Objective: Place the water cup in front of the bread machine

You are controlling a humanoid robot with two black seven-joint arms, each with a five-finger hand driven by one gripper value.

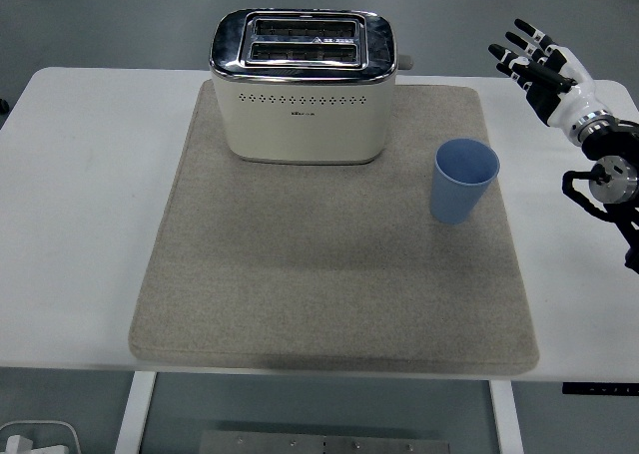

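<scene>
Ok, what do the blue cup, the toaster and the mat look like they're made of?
Blue cup: likely plastic, matte and evenly coloured. Toaster: glossy cream body, metal or plastic, with mirror-like chrome top. Mat: probably felt, fuzzy flat grey-beige.

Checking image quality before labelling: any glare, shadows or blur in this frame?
Head view: sharp overall; glare on the toaster chrome top; soft shadows beside the blue cup and along the mat near edge; right hand crisp, fingers spread.

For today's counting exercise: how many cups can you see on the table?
1. The blue cup stands upright on the beige mat, to the right of the toaster and slightly nearer the table's front edge. Nothing suggests another is hidden.
</scene>
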